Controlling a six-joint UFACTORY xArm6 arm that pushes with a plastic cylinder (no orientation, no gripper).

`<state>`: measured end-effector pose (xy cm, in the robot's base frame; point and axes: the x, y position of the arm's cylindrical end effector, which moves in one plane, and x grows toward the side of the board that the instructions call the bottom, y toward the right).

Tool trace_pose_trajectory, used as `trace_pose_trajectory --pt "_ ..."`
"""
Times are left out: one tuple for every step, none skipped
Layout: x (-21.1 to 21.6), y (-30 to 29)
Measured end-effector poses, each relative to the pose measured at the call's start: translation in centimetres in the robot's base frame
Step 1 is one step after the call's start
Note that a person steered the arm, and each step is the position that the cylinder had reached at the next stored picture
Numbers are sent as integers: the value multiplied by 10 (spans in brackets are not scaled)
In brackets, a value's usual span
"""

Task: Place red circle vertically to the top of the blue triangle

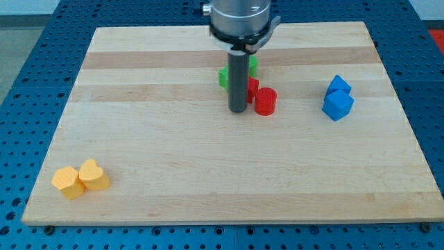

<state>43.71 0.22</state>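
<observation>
The red circle point(265, 101) is a short red cylinder standing near the middle of the wooden board point(173, 153). My tip point(238, 110) rests on the board just to its left, close to it; contact cannot be told. The rod hides most of a red star-shaped block point(252, 87) behind it. Two blue blocks lie at the view's right: the blue triangle point(338, 85) and, touching it just below, a blue cube-like block point(338, 105). The red circle lies well to the left of them.
Two green blocks point(224, 76) sit just above the red ones, partly hidden by the rod. Two yellow-orange blocks point(80, 178) lie side by side near the board's bottom left corner. A blue perforated table surrounds the board.
</observation>
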Motion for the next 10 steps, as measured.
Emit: trace_pose_trajectory --pt "19 2" --pt "17 28" --pt "8 51" --pt "-2 53" --pt "-15 53" --pt "-31 57" --pt "-45 83" --pt "-63 103" --pt "-82 111" --pt "-99 111"
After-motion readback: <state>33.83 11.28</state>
